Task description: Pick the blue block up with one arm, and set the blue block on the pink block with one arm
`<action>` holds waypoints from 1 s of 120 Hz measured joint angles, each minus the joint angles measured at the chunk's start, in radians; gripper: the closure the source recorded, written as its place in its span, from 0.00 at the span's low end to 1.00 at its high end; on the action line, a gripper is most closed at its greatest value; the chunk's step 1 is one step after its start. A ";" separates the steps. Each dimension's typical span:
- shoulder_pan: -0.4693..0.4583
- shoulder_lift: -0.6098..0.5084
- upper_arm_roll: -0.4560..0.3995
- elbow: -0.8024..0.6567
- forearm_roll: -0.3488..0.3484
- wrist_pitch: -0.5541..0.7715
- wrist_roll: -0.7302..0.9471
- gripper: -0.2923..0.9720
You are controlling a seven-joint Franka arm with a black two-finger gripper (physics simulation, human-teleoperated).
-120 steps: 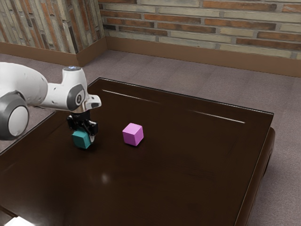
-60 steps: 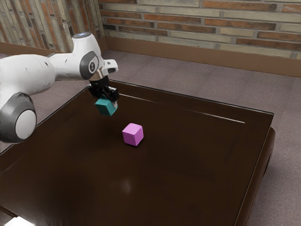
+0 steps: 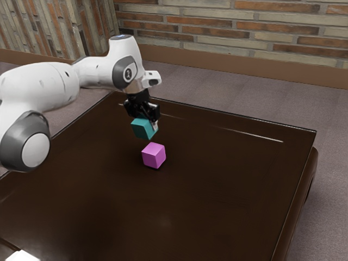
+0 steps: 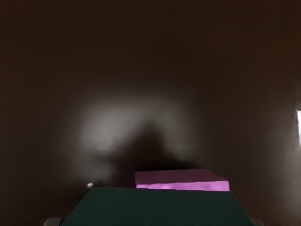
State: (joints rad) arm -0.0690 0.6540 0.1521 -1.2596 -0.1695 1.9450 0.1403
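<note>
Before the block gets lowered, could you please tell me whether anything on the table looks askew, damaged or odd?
Nothing stands out. The gripper holds the blue block, which looks teal, in the air above the pink block, apart from it. The pink block sits flat on the table.

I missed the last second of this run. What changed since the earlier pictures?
The gripper, shut on the blue block, lifted it off the table and carried it toward the exterior view's right, to roughly above the pink block. The pink block stayed in place.
</note>
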 joint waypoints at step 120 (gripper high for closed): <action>-0.056 0.155 0.044 0.131 -0.009 -0.053 -0.070 0.37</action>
State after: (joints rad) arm -0.1251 0.8092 0.1963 -1.1282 -0.1789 1.8922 0.0702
